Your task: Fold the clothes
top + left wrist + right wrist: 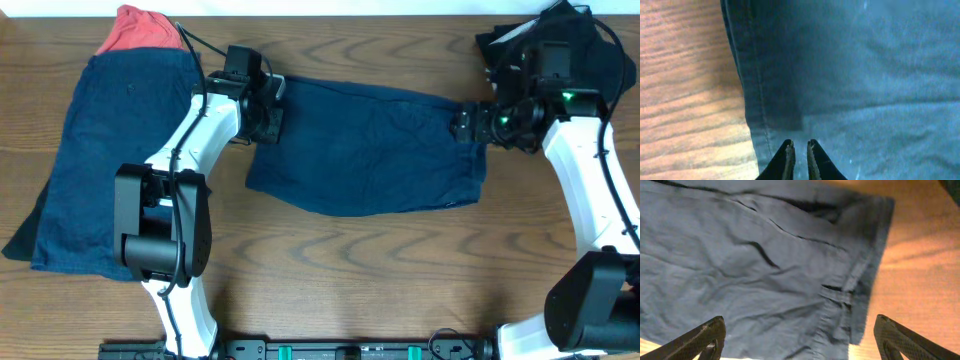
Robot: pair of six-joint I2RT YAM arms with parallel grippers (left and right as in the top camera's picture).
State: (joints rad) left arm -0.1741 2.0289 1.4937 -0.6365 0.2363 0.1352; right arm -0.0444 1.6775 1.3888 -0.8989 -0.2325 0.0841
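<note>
A pair of navy-blue shorts (370, 145) lies spread flat on the middle of the table. My left gripper (268, 110) is at its left edge. In the left wrist view the fingers (799, 146) are almost together, with a thin slit of the blue cloth (865, 75) between them, just inside the stitched hem. My right gripper (465, 125) is at the shorts' right edge. In the right wrist view it is wide open (800, 332) and empty, above the waistband end of the shorts (765, 275).
A stack of navy clothes (95, 160) lies at the left with a red garment (135, 30) at its far end. More dark clothes (600, 45) lie at the far right under the right arm. Bare wooden table (350, 270) shows in front.
</note>
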